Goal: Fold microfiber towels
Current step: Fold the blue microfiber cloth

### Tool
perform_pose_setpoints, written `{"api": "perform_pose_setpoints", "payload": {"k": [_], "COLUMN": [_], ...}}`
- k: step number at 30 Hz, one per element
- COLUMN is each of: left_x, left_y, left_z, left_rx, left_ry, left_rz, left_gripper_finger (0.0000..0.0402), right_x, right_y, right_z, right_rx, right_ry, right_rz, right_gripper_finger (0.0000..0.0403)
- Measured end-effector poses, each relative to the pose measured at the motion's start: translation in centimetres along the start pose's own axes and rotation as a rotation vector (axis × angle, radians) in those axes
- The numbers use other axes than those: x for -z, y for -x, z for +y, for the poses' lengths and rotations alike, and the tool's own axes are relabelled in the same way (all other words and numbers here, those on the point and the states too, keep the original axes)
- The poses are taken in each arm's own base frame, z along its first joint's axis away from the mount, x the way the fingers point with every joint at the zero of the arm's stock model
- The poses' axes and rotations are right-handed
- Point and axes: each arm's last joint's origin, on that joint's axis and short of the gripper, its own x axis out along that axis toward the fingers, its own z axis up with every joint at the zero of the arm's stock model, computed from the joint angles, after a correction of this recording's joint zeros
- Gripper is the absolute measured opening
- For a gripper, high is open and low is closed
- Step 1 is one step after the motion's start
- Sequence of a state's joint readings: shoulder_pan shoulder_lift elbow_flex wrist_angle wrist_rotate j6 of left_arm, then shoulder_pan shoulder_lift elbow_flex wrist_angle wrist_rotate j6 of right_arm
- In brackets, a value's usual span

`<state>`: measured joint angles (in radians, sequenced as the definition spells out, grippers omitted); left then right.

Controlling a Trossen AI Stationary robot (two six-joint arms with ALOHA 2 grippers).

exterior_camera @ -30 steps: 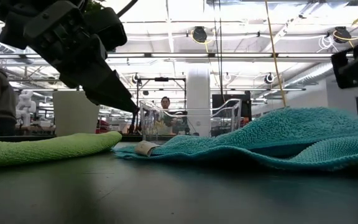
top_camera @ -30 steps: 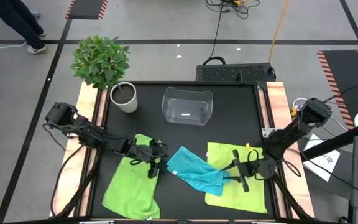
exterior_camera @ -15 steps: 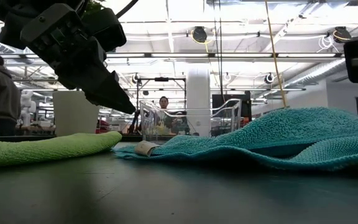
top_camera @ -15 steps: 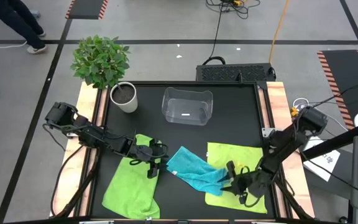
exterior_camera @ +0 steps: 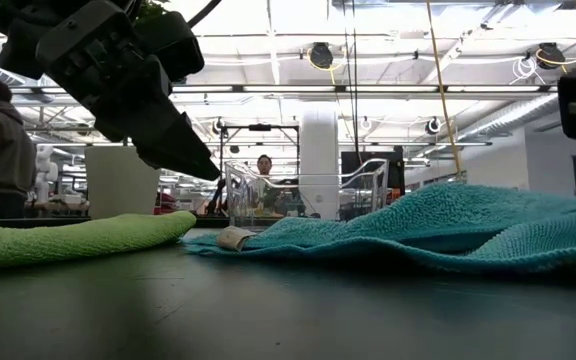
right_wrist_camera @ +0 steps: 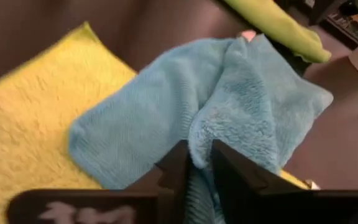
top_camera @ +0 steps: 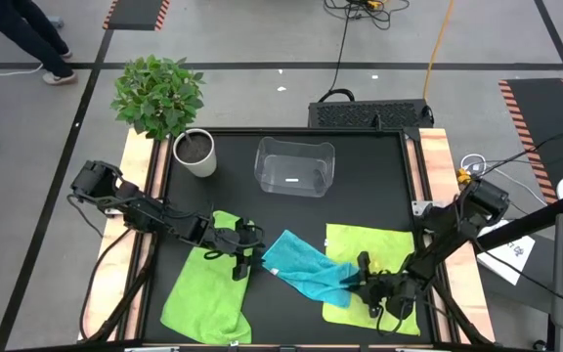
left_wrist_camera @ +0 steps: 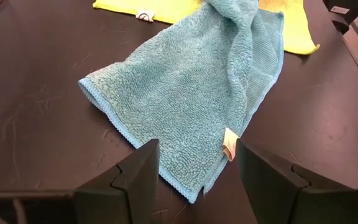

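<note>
Compared with a moment ago, the right gripper [top_camera: 364,282] has moved lower and nearer to the small fuzzy turquoise-blue microfiber towel [top_camera: 306,267], and its fingers [right_wrist_camera: 174,163] are now clenched on a raised fold at the 4 o'clock end of this cloth. The blue towel lies at the table's 6 o'clock, overlapping the lime-green microfiber towel on the right [top_camera: 372,266]. The left gripper [top_camera: 245,265] has not moved; released and wide, it hangs just at the blue towel's 9 o'clock corner, above the lime-green microfiber towel on the left [top_camera: 203,293]. At 12 o'clock stand a clear plastic bin [top_camera: 294,166] and a white pot with a green plant [top_camera: 194,153].
</note>
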<state>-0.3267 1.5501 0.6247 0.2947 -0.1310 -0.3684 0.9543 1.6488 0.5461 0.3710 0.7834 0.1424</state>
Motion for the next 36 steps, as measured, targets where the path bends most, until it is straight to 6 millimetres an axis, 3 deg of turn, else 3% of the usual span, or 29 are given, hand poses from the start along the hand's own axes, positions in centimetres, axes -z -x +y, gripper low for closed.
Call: {"api": "perform_pose_setpoints", "payload": {"k": [3, 17, 36], "left_x": [0.0, 0.1, 0.1], "left_y": [0.0, 0.0, 0.0], "left_z": [0.0, -0.1, -0.1], "left_rx": [0.001, 0.000, 0.001], "left_ry": [0.000, -0.010, -0.009], "left_rz": [-0.002, 0.006, 0.007], "left_gripper_finger": [0.0214, 0.0214, 0.0214], "right_x": [-0.2, -1.4, -1.3], "right_y": [0.2, 1.0, 0.5], "right_z": [-0.1, -0.5, -0.8], "right_rx": [-0.033, -0.111, -0.219], "right_ry": [-0.003, -0.058, -0.139], "right_rz": [-0.001, -0.044, -0.005], "right_gripper_finger": [0.0008, 0.0006, 0.0091]}}
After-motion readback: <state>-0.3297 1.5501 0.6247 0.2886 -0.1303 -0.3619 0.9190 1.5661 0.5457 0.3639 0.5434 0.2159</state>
